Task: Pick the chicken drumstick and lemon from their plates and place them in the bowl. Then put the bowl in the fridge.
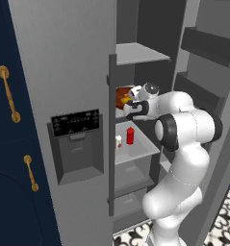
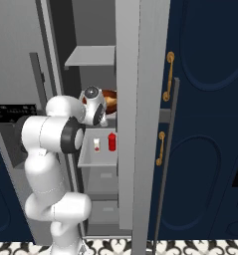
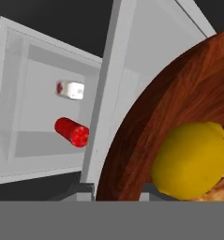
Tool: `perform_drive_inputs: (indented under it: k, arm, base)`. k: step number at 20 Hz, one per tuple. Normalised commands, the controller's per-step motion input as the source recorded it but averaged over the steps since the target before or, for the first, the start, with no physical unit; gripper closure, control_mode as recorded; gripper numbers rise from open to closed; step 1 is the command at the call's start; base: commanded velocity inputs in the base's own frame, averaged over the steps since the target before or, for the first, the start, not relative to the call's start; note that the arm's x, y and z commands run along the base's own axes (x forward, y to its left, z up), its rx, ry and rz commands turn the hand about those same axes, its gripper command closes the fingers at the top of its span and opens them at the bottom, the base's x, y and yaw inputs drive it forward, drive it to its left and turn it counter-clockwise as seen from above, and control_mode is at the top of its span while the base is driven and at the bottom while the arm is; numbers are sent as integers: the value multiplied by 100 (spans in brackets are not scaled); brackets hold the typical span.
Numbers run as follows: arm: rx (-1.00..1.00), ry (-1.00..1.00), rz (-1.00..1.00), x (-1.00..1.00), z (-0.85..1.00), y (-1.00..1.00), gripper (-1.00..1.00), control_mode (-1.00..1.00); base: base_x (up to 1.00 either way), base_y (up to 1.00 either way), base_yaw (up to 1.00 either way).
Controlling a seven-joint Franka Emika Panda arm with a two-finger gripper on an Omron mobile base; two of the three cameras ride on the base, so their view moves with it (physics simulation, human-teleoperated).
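The reddish-brown bowl (image 3: 179, 98) hangs inside the open fridge (image 1: 63, 57), at the height of a middle shelf. My gripper (image 3: 117, 190) is shut on its near rim, with one finger (image 3: 85, 191) outside the wall and the other inside. In the bowl lies the yellow lemon (image 3: 190, 159), and a golden-brown bit of the chicken drumstick (image 3: 221, 187) peeks out beside it. From the base, the bowl (image 1: 122, 95) (image 2: 109, 97) shows just beyond the hand (image 1: 131, 106). I cannot tell whether the bowl rests on the shelf. The plates are out of view.
On the shelf below stand a red bottle (image 1: 130, 136) (image 3: 72, 132) and a small white jar (image 1: 118, 141) (image 3: 70, 89). A higher shelf (image 1: 138, 53) is above the bowl. The dispenser door (image 1: 75, 139) stands left, the open door's racks (image 1: 203, 48) right. Navy cabinets (image 2: 205, 124) flank the fridge.
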Motion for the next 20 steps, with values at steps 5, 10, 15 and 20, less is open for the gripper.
perform_drive_inputs:
  k: [5, 10, 15, 20]
  arm:
    - [0, 0, 0, 44, 0, 10, 100, -100]
    - [0, 0, 0, 33, 0, 0, 100, -100]
    - [0, 0, 0, -16, 0, 0, -100, -100]
    - [5, -19, 0, -53, 38, 9, -100, -100]
  base:
    - [0, 0, 0]
    - [0, 0, 0]
    - [0, 0, 0]
    - [0, 0, 0]
